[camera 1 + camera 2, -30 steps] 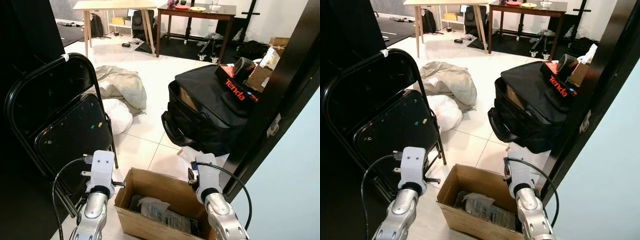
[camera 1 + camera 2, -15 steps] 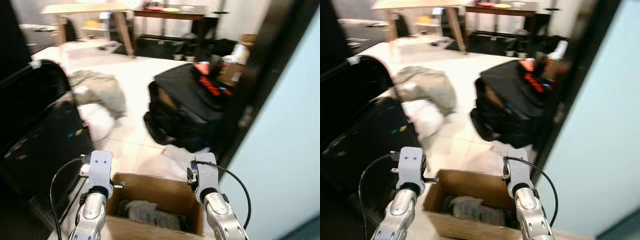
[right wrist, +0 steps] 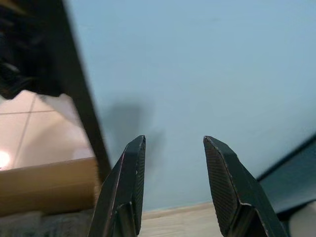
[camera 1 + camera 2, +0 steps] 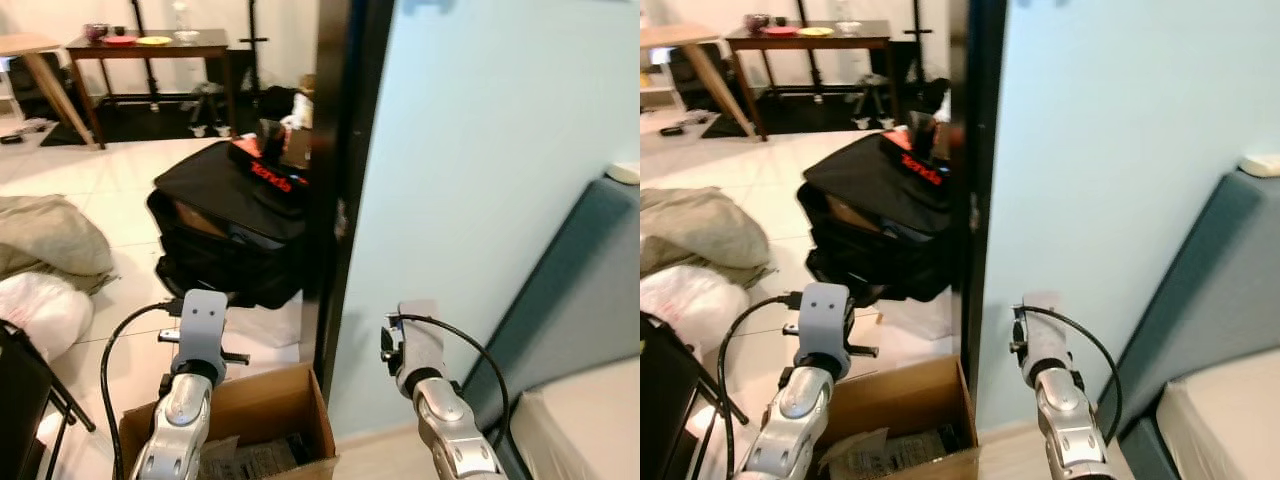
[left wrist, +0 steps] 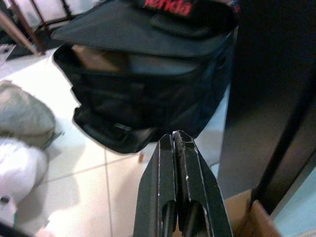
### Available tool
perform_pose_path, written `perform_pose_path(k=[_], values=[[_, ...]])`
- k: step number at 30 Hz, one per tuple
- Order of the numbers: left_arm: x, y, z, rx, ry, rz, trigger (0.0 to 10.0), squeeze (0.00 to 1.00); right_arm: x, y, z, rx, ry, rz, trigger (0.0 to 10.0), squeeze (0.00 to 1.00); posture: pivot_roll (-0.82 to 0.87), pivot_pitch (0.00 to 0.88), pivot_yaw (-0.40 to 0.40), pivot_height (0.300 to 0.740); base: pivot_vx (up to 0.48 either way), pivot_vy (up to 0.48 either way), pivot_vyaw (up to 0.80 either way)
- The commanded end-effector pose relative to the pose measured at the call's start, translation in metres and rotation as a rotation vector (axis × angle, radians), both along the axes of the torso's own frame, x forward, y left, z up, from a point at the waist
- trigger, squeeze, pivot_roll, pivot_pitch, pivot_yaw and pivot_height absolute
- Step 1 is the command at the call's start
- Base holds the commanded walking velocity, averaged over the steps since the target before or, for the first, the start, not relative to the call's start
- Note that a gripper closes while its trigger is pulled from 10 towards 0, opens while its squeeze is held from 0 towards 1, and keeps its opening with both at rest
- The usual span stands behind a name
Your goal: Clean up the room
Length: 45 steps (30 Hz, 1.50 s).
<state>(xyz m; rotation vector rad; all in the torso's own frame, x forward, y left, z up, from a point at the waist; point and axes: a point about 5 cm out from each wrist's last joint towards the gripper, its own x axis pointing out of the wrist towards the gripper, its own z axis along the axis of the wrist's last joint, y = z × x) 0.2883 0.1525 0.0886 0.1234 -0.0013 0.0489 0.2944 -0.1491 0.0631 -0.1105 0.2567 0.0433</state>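
Left eye view: both silver arms raised low in front. Left gripper clenched, fingers pressed together, nothing between them, hanging above the white tiled floor near the open brown cardboard box with crumpled packaging inside. Right gripper released, fingers spread, empty, pointed at the pale blue wall beside the black door frame. Black fabric bag with a red-lettered black box on top sits on the floor just past the frame. Grey cloth heap and white plastic bag lie to the left. Dark wooden table far back. Grey-blue bed headboard at right.
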Motion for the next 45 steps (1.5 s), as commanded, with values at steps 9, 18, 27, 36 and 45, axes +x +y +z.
perform_pose_path(k=[9,18,27,36,45], values=[[-0.002,0.001,-0.004,-0.012,0.025,-0.004,10.0,0.0,0.002,0.003,-0.001,0.006,0.008,0.002,10.0,0.0,0.03,0.026,-0.012,0.74,0.0,0.0,-0.8],[-0.004,-0.001,-0.002,-0.02,0.019,-0.031,10.0,0.0,-0.001,0.002,-0.003,0.014,0.009,-0.002,10.0,0.0,0.03,0.033,-0.008,0.74,0.0,0.0,-0.8],[-0.011,-0.006,0.004,-0.05,-0.038,-0.097,10.0,0.0,-0.007,0.002,0.008,-0.002,-0.108,0.039,10.0,0.0,0.04,0.039,-0.008,0.74,0.0,0.0,-0.8],[-0.022,-0.008,0.006,-0.063,-0.082,-0.138,10.0,0.0,-0.013,0.0,0.012,-0.008,-0.17,0.067,10.0,0.0,0.03,0.04,-0.003,0.74,0.0,0.0,-0.8],[-0.022,-0.011,0.005,-0.07,-0.07,-0.159,10.0,0.0,-0.015,0.001,0.011,0.0,-0.167,0.075,10.0,0.0,0.03,0.041,-0.004,0.74,0.0,0.0,-0.8]])
